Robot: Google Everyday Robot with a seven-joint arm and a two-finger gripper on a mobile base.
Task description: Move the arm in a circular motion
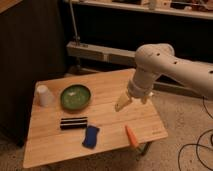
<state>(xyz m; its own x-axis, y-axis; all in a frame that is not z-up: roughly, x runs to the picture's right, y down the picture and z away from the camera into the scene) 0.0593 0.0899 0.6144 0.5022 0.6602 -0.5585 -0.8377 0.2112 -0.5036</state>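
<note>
My large white arm (167, 62) of thick tubular segments with small dark holes enters from the right and bends at a rounded joint above the right half of the wooden table (107, 85). Its small pale yellowish gripper (123, 102) hangs at the tip, pointing down and to the left, well above the table's middle right. It holds nothing that I can see.
On the table are a white cup (44, 95) at the left, a green bowl (75, 96), a black bar (73, 123), a blue sponge (91, 137) and an orange carrot (131, 136). Dark shelving (100, 50) stands behind; cables (197, 150) lie on the floor at right.
</note>
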